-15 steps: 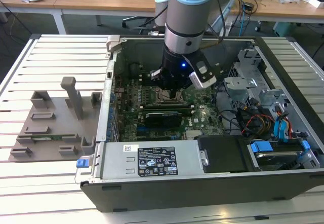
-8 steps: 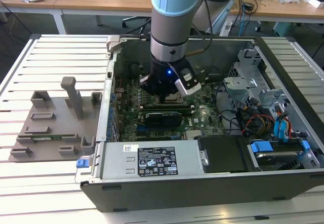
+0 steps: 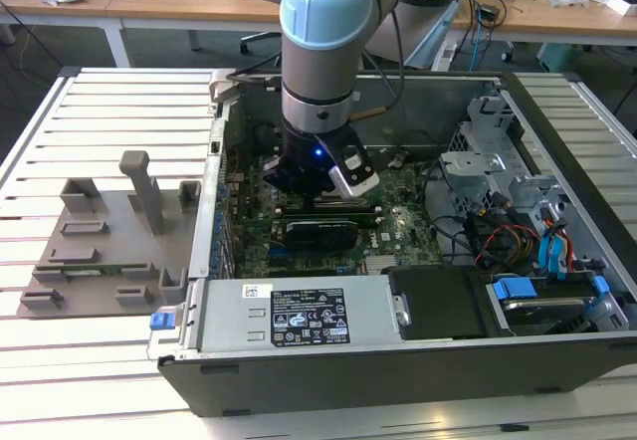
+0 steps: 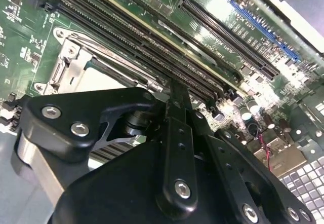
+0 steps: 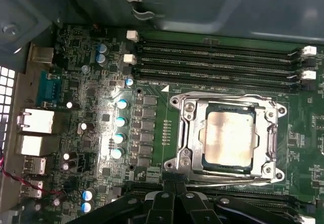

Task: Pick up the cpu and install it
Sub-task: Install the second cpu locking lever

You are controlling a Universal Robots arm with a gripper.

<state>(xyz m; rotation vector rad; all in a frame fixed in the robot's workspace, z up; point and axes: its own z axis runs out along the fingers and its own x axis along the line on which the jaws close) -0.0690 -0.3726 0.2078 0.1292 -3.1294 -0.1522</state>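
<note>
Four memory slots (image 5: 217,57) are running just beside the socket frame (image 5: 228,138), where the cpu (image 5: 228,138) is sitting flat. My claw (image 5: 174,203) is hovering low over the motherboard (image 3: 328,231) inside the case (image 3: 398,360); it's closed. My own linkage is blocking the socket in the second wrist view.

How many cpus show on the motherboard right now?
1. The cpu sits in the metal socket frame in the first wrist view; none seen elsewhere, though the gripper hides some board.

Arm vertical, end effector (image 3: 320,183) pointing straight down
</note>
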